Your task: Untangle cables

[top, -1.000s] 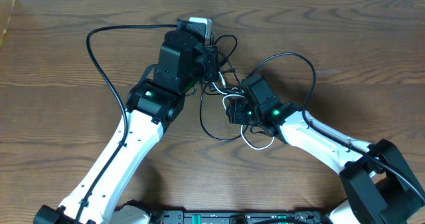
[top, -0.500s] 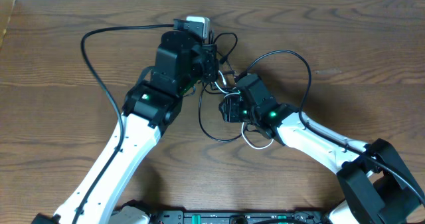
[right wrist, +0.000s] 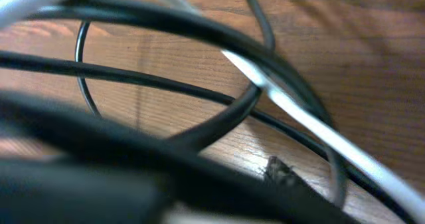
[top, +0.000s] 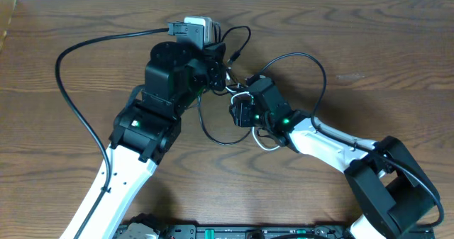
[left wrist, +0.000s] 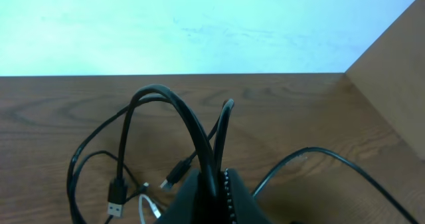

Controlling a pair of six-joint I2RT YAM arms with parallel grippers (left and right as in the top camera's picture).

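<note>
The thin black cable and the white cable lie tangled at the table's middle back, between my two grippers. My left gripper is shut on the black cable, whose loops rise from between its fingers. Two black end plugs and a bit of white cable hang to its left. My right gripper sits in the tangle. Its view is filled by blurred black cable and white cable, and its jaws are hidden.
Thick black robot wires arc over the table at the left and right. The wooden table's back edge meets a pale wall. A wooden side board stands at the right in the left wrist view.
Both arms have shifted to the left. My left gripper moved left with the black cable, and my right gripper followed with the tangle.
</note>
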